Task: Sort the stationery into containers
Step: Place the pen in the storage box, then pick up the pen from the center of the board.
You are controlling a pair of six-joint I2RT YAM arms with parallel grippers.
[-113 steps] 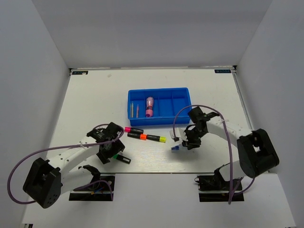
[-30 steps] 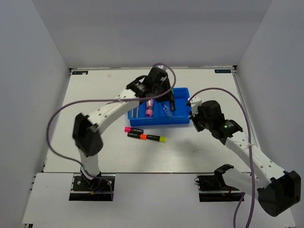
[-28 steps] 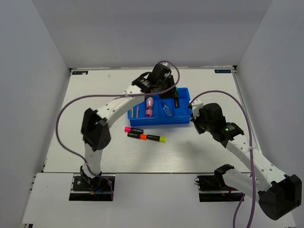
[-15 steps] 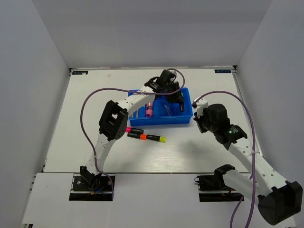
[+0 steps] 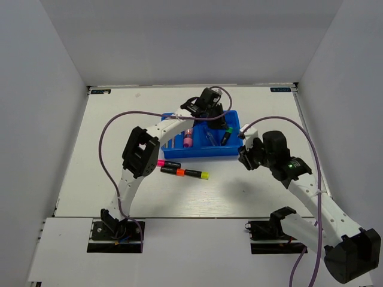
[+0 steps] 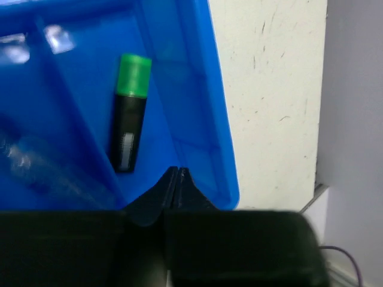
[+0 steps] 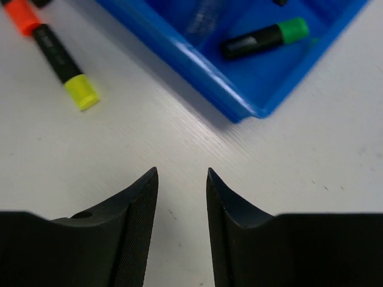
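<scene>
Bright, even light from overhead fills the scene, and shadows on the white worktop [image 5: 108,137] are faint and soft-edged. The left wrist view is slightly blurred, with pale glare patches on the blue tray [image 6: 203,89]. The left pincer [image 6: 178,172] and right pincer [image 7: 182,174] show dark and underexposed.

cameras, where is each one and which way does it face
Top: above and behind, looking down on the table; both arms show.
Left wrist: over the tray, facing the green highlighter; shut left gripper at bottom.
Right wrist: over the table beside the tray; open right gripper at bottom.
Shared: all see the green highlighter.
</scene>
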